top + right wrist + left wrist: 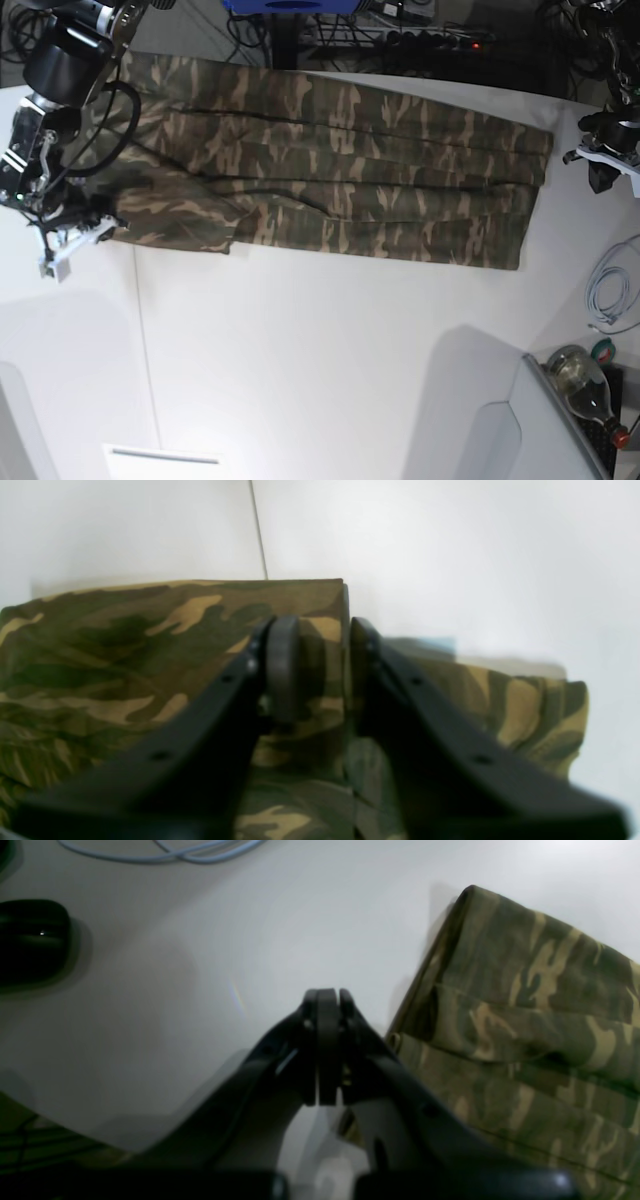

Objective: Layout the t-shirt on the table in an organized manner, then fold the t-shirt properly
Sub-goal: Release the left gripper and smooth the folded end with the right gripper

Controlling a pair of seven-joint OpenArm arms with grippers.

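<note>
The t-shirt (330,170) lies folded into a long band along the far edge of the table (320,350), spanning nearly its whole width. The right gripper (317,645) sits at the band's end by the table's left edge, jaws narrowly apart astride a fabric edge; the blur may hide whether it is pinched. The left gripper (327,1000) is clenched empty, beside the other end, over bare tabletop.

We see pale blue cable (606,292) looped at right edge of base view. Glass bottle (585,386) with red cap lies at lower right. Black power strip (435,40) and tangled dark cables (250,30) along top.
</note>
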